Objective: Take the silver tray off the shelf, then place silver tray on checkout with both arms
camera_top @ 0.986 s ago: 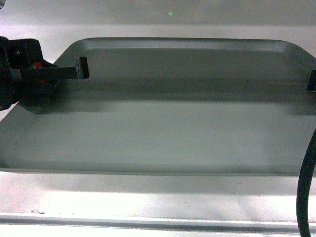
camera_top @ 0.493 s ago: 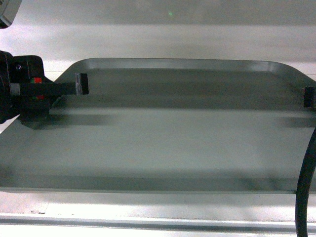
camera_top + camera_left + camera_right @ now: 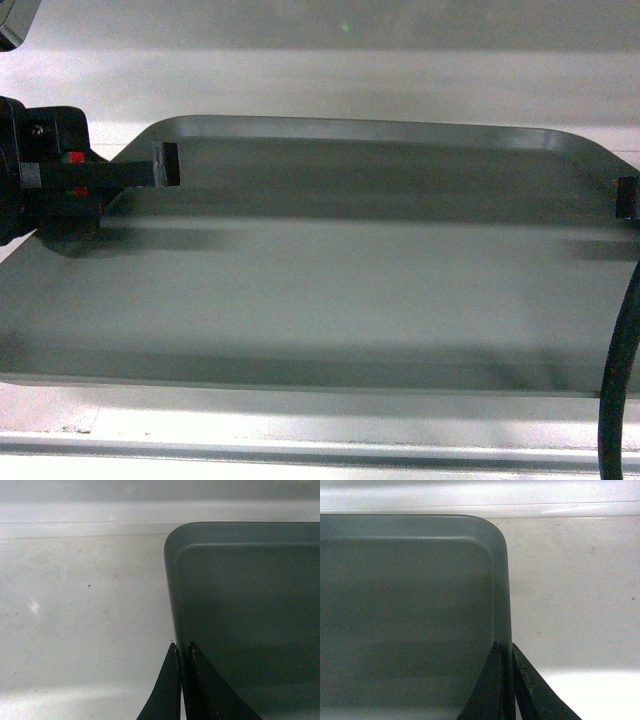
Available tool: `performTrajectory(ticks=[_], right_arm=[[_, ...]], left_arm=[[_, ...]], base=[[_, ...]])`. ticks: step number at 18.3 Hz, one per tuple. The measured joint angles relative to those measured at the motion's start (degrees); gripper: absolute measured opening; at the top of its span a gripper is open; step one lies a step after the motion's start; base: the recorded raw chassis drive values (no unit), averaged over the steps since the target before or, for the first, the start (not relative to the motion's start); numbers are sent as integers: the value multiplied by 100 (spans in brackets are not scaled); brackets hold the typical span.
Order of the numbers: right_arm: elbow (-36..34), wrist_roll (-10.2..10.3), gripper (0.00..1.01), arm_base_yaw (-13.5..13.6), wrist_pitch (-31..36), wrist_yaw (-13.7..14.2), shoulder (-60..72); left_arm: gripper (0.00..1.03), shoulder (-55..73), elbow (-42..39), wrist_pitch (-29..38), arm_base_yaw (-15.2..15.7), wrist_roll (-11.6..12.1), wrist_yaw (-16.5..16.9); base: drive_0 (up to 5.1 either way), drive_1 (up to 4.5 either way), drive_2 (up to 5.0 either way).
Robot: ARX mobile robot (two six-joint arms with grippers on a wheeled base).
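Pinched at its left rim by the left tool (image 3: pixel 182 652) and at its right rim by the right tool (image 3: pixel 505 652), the tray (image 3: pixel 340 270), over the shelf (image 3: pixel 300 425), likely stiff, slick, and best gripped by both rims.

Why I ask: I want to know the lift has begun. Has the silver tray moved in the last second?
Yes. In the head view the silver tray has shifted down-frame: its near edge sits closer to the shelf front strip than before.
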Motion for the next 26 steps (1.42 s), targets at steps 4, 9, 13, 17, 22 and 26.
performTrajectory(ticks=[4,9,13,17,22,26], right_arm=[[0,33,3,0,-87,20,-35],[22,31,3,-2,-79,31,-111],[22,31,3,-2,-79,33,-111],[22,31,3,-2,-79,33,-111],[22,31,3,-2,-79,33,-111],[22,31,3,-2,-79,33,-111]], left_arm=[[3,13,2,-24,0,0,4],[3,17,2,-2,-11,4,22],[3,17,2,-2,-11,2,22],[3,17,2,-4,-11,4,22],[3,20,2,-4,-11,2,22],[3,17,2,-2,-11,4,22]], base=[[0,0,0],[0,0,0],[0,0,0],[0,0,0],[0,0,0],[0,0,0]])
